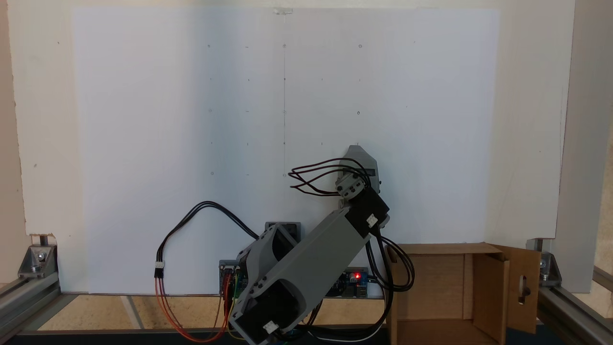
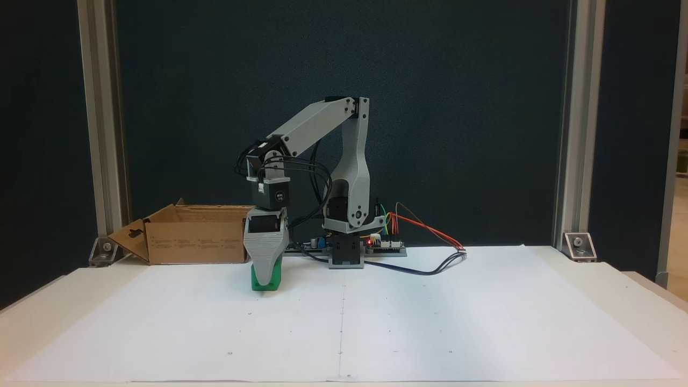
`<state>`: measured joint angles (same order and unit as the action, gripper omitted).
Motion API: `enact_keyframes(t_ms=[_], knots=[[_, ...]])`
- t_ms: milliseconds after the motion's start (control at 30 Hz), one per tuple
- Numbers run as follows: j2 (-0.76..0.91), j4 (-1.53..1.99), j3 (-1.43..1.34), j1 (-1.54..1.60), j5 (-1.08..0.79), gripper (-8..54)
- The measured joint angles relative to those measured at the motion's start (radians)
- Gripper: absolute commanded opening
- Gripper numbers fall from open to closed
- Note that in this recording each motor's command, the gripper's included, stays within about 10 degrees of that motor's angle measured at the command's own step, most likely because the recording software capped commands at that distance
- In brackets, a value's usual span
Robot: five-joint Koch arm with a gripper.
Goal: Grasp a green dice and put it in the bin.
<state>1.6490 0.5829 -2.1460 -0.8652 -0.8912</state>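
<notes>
The jaws are coming around the green dice [image 2: 266, 280] on the bench; grip unclear, the bin [image 2: 193, 239] is waiting behind them.

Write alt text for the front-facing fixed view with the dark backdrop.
A grey robot arm's gripper reaches down over a green dice on a white table. An open cardboard bin stands behind, left of the arm's base.

White paper sheet [image 2: 430, 322], alu. frame [image 2: 570, 134]
</notes>
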Motion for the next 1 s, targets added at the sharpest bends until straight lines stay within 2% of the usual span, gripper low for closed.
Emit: enact_keyframes(t_ms=[600,700,800,933,1000], knots=[[-0.012,-0.049,0.0,-0.003,0.0,40.9],[-0.012,-0.051,-0.006,-0.005,0.0,33.0],[-0.012,-0.051,-0.018,-0.006,0.0,28.4],[-0.012,-0.054,-0.018,-0.006,0.0,13.3],[-0.011,-0.054,-0.018,-0.006,0.0,11.5]])
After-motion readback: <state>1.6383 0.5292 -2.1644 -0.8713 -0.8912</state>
